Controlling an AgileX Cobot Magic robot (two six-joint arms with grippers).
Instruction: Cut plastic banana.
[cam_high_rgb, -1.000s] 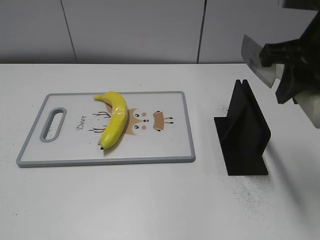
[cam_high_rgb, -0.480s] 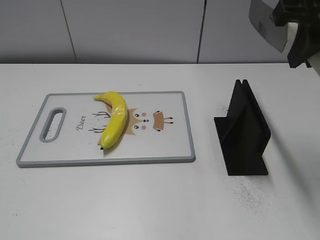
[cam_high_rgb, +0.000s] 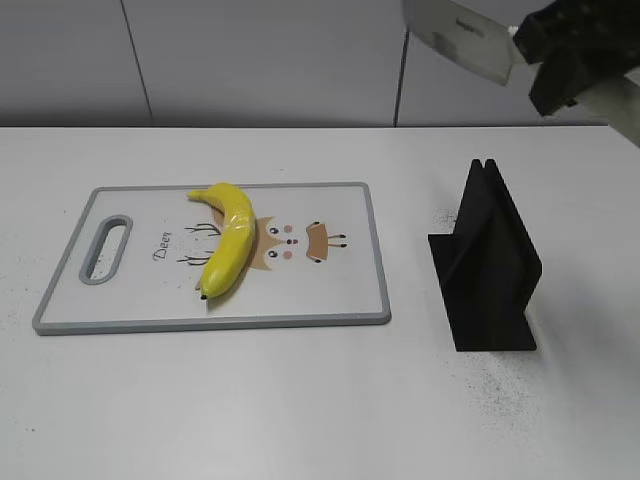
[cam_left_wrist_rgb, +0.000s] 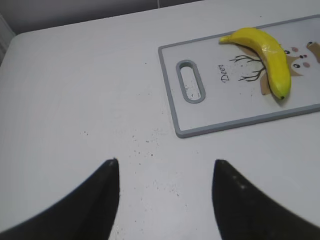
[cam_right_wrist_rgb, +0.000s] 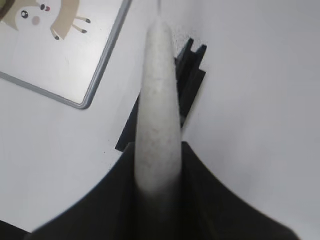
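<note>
Plastic banana (cam_high_rgb: 229, 240) lies on the cutting board (cam_high_rgb: 340, 300) while the right hand (cam_right_wrist_rgb: 157, 165) grips the knife (cam_high_rgb: 460, 38) aloft and the left hand (cam_left_wrist_rgb: 165, 172) hovers open, empty.

This is looking like a robot test room, not a real kitchen. A big plain white desk (cam_high_rgb: 300, 420) is filling the room, with a bare grey panel wall (cam_high_rgb: 250, 60) standing along its far edge. A cutting board (cam_high_rgb: 330, 290) with a cartoon deer is lying near the left edge, and a black knife stand (cam_high_rgb: 490, 270) is sitting near the right edge. Tiny dark specks are dotting the desk top.
</note>
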